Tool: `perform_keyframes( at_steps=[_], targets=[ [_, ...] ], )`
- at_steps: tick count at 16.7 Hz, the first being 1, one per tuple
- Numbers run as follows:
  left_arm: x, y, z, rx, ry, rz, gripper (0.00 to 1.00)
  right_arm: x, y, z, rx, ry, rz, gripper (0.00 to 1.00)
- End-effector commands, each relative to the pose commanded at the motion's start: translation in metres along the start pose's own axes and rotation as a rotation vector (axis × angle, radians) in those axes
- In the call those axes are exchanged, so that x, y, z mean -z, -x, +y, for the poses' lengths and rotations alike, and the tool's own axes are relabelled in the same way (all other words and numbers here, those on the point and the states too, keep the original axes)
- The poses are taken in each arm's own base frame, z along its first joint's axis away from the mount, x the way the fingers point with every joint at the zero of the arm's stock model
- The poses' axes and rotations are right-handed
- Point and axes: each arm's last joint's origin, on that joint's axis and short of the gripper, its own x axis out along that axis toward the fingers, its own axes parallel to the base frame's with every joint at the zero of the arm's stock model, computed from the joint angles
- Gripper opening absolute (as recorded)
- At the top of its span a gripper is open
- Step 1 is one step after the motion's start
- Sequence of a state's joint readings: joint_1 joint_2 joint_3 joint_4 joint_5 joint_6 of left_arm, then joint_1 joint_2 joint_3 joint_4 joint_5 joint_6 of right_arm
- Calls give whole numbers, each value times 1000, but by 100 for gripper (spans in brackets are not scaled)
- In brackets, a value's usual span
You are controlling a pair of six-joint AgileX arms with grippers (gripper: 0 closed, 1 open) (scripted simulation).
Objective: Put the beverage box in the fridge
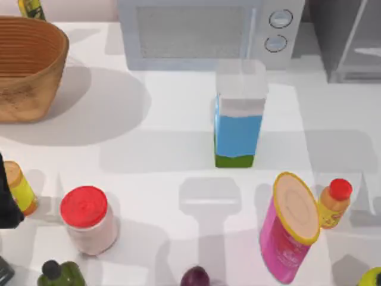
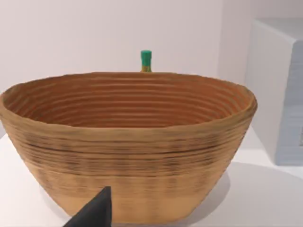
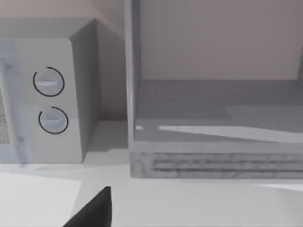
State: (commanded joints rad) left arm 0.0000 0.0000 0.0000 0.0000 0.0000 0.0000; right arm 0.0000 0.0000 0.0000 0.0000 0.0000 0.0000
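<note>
The beverage box [image 1: 238, 119], white on top, sky-blue in the middle and green at the base, stands upright at the table's centre, just in front of the microwave. Nothing holds it. The fridge [image 1: 351, 42] is the grey cabinet at the back right. The right wrist view looks into its open dark grey interior [image 3: 218, 101], crossed by a pale slanted bar. A dark part of my right gripper [image 3: 94, 210] shows at that view's edge, well short of the fridge. My left arm [image 1: 7, 202] sits at the left edge, and its gripper [image 2: 94, 213] faces the basket.
A white microwave [image 1: 202, 33] with two dials stands at the back, left of the fridge. A woven basket [image 1: 27, 65] fills the back left. Along the front stand a red-lidded jar [image 1: 89, 217], a pink canister [image 1: 292, 229], a small red-capped bottle [image 1: 335, 202] and several other bottles.
</note>
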Motion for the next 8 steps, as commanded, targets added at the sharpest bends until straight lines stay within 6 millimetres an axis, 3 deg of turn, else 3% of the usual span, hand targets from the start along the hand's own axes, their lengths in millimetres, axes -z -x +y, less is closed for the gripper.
perform_keyframes(
  at_steps=[5, 8],
  targets=[
    [0, 0, 0, 0, 0, 0, 100, -3, -2, 4, -11, -16, 39, 100],
    [0, 0, 0, 0, 0, 0, 100, -17, -8, 11, -17, -55, 87, 100]
  ],
)
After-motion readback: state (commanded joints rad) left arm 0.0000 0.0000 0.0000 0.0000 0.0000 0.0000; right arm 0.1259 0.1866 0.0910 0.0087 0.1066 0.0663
